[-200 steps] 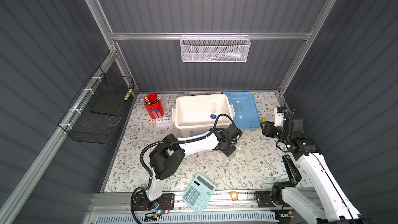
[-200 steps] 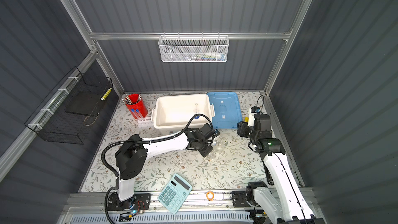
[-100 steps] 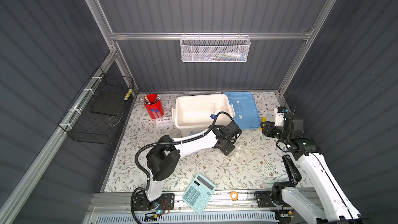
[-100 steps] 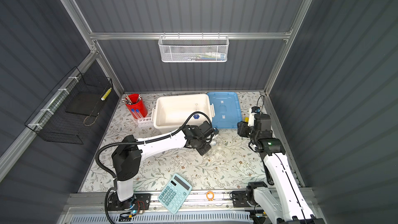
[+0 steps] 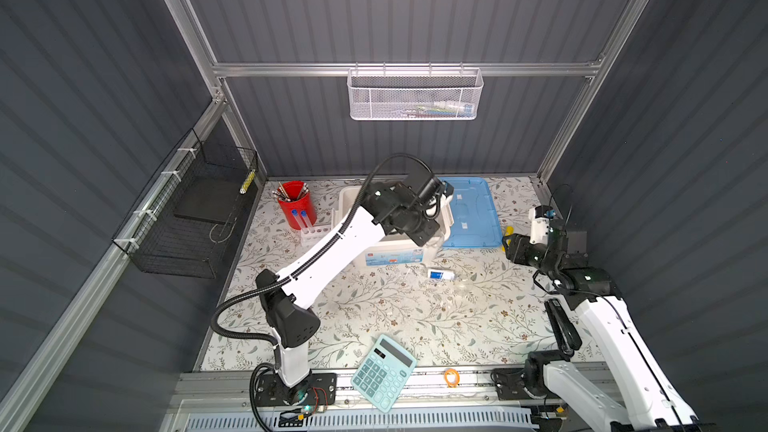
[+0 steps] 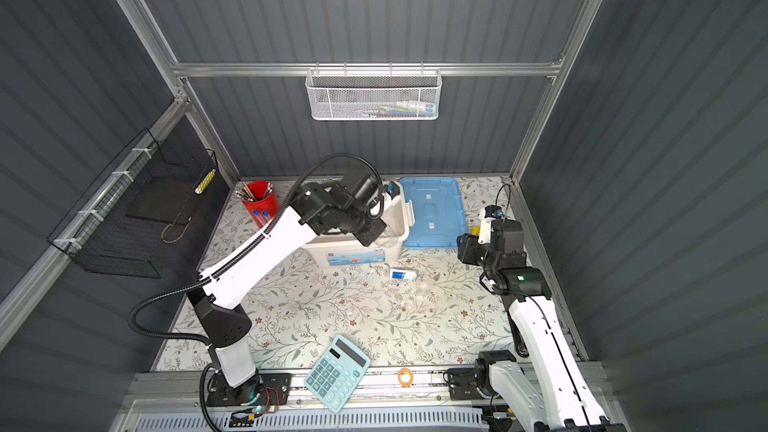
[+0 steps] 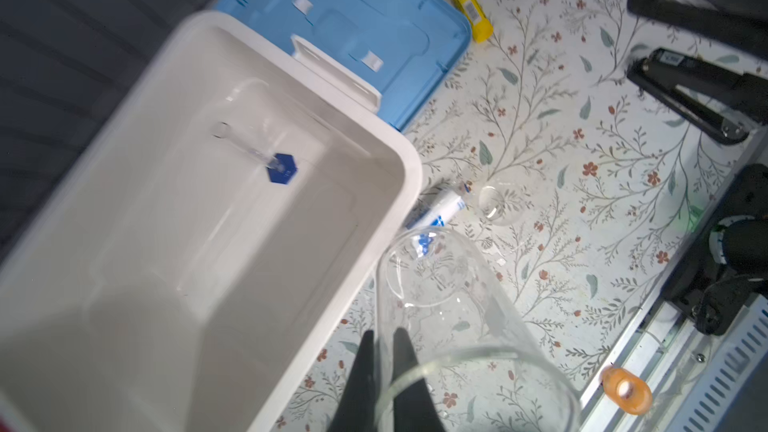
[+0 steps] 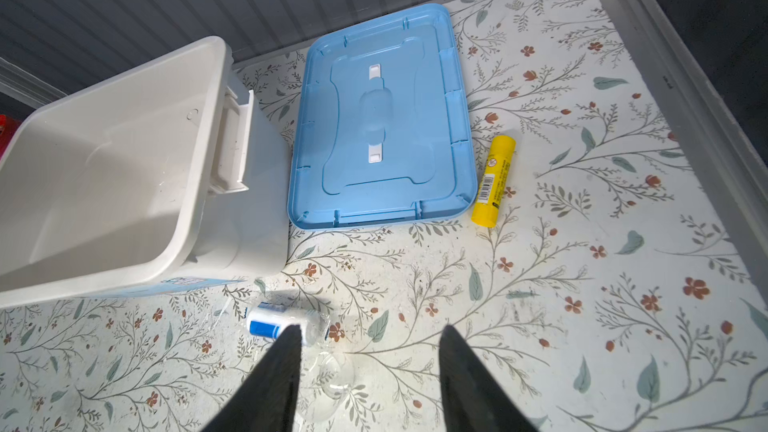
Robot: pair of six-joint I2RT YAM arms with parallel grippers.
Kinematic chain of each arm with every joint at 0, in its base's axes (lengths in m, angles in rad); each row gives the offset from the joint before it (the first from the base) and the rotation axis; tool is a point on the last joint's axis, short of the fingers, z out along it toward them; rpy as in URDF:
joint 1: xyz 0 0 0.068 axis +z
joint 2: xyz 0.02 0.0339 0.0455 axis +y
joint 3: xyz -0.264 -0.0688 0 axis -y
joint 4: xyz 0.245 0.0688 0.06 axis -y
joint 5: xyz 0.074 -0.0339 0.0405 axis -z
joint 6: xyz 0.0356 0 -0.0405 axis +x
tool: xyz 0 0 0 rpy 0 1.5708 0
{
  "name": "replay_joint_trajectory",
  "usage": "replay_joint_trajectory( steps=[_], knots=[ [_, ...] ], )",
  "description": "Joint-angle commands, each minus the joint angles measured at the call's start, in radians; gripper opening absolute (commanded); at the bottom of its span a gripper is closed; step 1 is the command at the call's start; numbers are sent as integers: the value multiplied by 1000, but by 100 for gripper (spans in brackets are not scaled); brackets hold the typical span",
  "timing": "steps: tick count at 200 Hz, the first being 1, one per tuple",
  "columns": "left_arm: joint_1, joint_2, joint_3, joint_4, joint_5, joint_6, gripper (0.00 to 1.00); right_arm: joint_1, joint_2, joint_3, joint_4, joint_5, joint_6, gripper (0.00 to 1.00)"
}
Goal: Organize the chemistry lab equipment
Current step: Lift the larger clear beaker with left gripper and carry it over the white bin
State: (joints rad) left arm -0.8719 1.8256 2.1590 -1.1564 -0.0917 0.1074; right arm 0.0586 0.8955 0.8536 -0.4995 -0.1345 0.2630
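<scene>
Beside the near right corner of the white bin [image 5: 345, 197], the left hand [image 7: 384, 338] is clamped on a clear beaker [image 7: 465, 309], its two black fingers [image 7: 365, 380] pinching the glass wall at the mouth. The beaker hangs tilted, clear of the floral worktop [image 5: 374, 313], next to the bin's rim rather than over its hollow (the wrist view is blurred, so whether glass and rim touch I cannot tell). Inside the bin a slim graduated cylinder [image 7: 253, 153] lies on its side on the bottom, its blue hexagonal foot plain to see. On the worktop just in front of the bin lies a blue-and-white labelled flask [image 8: 274, 322], with a small clear vessel [image 8: 332, 371] close beside it. The right hand [image 8: 370, 330] hovers well to the right of that pair with its fingers spread apart and nothing between them. To the right of the bin its blue lid [image 8: 382, 118] lies flat, and a yellow glue stick [image 8: 492, 180] lies just beyond the lid. Left of the bin, two blue-capped test tubes [image 5: 295, 218] stand in front of a red cup [image 5: 289, 203] of pens. A teal calculator [image 5: 384, 371] lies at the worktop's front edge.
</scene>
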Motion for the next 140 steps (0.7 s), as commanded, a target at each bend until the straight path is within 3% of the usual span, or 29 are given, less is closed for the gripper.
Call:
replay_joint_trajectory(
  steps=[1, 35, 68, 140],
  knots=[
    [26, -51, 29, -120, -38, 78, 0, -5, -14, -11, 20, -18, 8, 55],
    [103, -33, 81, -153, -100, 146, 0, -6, -2, -18, 40, -49, 23, 55],
    [215, -58, 29, -90, -142, 194, 0, -6, -3, -30, 59, -53, 33, 55],
    [390, 28, -10, 35, -88, 283, 0, -6, 24, -37, 83, -78, 57, 54]
  ],
)
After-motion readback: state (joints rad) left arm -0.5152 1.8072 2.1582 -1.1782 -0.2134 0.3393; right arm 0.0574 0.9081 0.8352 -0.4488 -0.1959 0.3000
